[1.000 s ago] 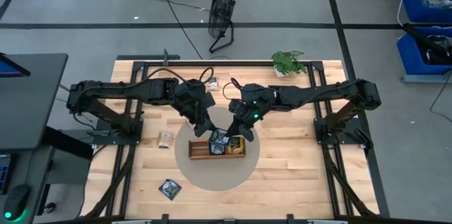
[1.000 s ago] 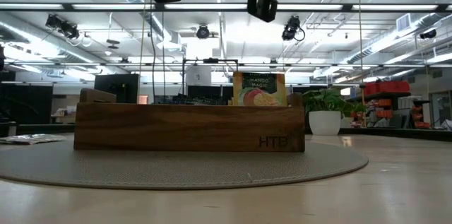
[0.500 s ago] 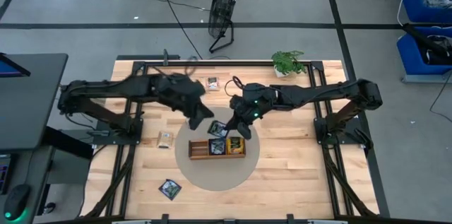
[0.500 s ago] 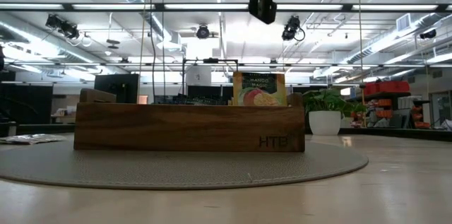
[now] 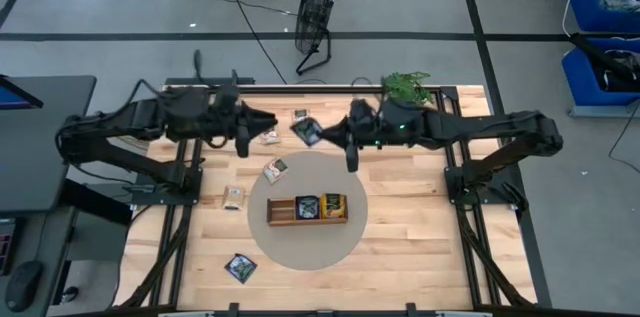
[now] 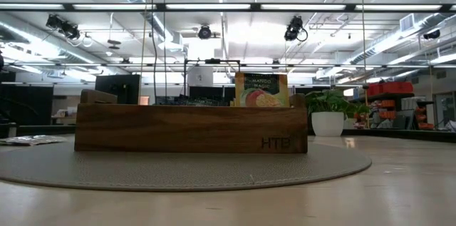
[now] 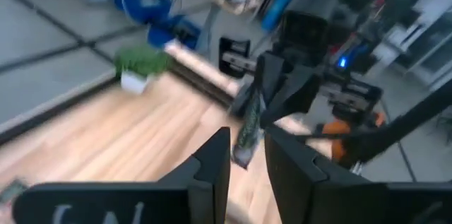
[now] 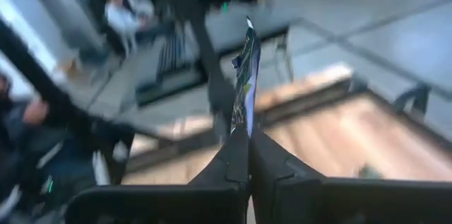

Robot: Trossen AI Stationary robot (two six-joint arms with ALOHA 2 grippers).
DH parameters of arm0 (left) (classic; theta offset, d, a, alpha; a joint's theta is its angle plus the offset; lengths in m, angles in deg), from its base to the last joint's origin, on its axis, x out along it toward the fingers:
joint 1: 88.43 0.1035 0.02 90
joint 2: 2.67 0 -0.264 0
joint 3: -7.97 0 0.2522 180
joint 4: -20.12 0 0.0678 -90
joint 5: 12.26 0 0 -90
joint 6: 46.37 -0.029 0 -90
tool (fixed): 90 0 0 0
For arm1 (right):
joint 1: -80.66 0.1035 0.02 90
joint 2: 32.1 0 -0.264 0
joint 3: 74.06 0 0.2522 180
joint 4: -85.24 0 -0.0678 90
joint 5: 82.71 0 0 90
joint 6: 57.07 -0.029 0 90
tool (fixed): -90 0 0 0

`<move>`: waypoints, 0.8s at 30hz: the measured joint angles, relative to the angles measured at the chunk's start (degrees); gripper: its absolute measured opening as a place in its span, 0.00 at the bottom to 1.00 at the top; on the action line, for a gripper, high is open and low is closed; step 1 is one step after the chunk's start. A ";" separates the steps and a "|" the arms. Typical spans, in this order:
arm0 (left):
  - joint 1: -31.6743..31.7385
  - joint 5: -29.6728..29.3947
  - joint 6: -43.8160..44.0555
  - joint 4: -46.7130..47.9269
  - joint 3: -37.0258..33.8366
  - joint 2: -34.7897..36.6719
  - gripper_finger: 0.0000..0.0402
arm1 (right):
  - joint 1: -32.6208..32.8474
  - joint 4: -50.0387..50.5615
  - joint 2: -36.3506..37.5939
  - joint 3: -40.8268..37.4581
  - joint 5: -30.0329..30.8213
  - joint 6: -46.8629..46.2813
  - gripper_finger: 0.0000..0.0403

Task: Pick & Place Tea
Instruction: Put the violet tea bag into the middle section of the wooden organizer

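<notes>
My right gripper (image 5: 322, 135) hovers high above the table's far middle, shut on a dark blue-black tea sachet (image 5: 307, 131). My left gripper (image 5: 258, 127) is open, level with it, a short way to the left and pointing at it; the sachet (image 7: 247, 126) shows beyond its fingers. The wooden tray (image 5: 307, 208) sits on a round mat and holds a dark sachet (image 5: 307, 205) and an upright orange sachet (image 6: 261, 89). More sachets lie flat on the table (image 5: 272, 170), (image 5: 233, 196), (image 5: 240, 267), (image 5: 299, 114). My right gripper pinches the dark sachet by one edge (image 8: 242, 121) between its two shut fingers. The sachet stands edge-on beyond the fingertips (image 8: 240, 146), lifted clear of the table and the tray. The fingers point level toward the table's left.
A potted plant (image 5: 408, 86) stands at the table's far edge, right of centre. The arms' frames (image 5: 465, 182) run along both sides. Bare wood lies near the tray's front and to its right. A beige sachet (image 5: 268, 138) lies below the left gripper.
Both grippers have risen from over the tray and drawn back toward the far edge, the left one also going left. The dark sachet has risen from above the tray and been carried to the far middle in the right gripper.
</notes>
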 joint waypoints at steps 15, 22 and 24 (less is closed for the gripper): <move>-0.04 0.38 -9.46 -19.23 0.09 -0.24 0.31 | -0.01 -28.28 0.57 -0.04 4.40 4.46 0.00; 0.00 3.90 -11.05 -23.36 0.00 -4.24 0.41 | -0.01 -30.70 0.54 -0.04 4.27 4.48 0.00; 0.00 4.44 -10.97 -23.45 0.02 -5.60 0.43 | 0.03 -30.57 0.50 -0.04 4.18 4.50 0.00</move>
